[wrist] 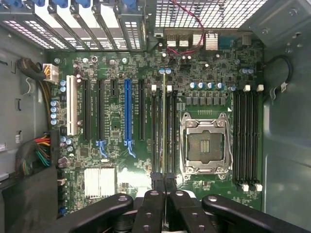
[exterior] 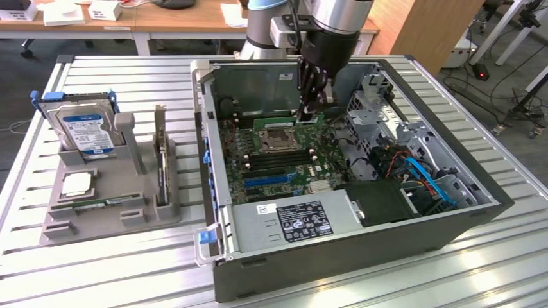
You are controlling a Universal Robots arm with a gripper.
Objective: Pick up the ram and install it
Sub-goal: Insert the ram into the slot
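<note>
A: Where is the ram [exterior: 278, 120] relative to the gripper [exterior: 309, 115]?

B: It is between the two fingers, which are pressed together on its thin flat sides. In the exterior view the stick runs out from the fingertips toward nine o'clock, inside the open computer case [exterior: 342, 263]. It is at about twelve o'clock from the square processor socket [exterior: 278, 138].

A: And from the wrist camera?

B: There the ram [wrist: 165, 121] is seen edge-on. It is one thin greenish line coming out between the black fingers [wrist: 150, 208] and running along the black memory slots [wrist: 158, 131], just beside the socket.

A: What is hard to make out?

B: I cannot tell if its lower edge touches a slot or hangs just above it. The chips and the label cannot be read, because only the edge or a narrow strip shows. In the exterior view the upper part of the arm is cut off by the frame.

A: What about materials and shapes?

B: The board [exterior: 296, 168] is green and crowded with small parts. The socket is shiny metal, and the case is grey sheet metal. At nine o'clock from the case a grey plastic holder [exterior: 111, 215] sits on the ribbed metal table [exterior: 128, 269]. A hard drive [exterior: 86, 131] with a blue label stands upright in it.
</note>
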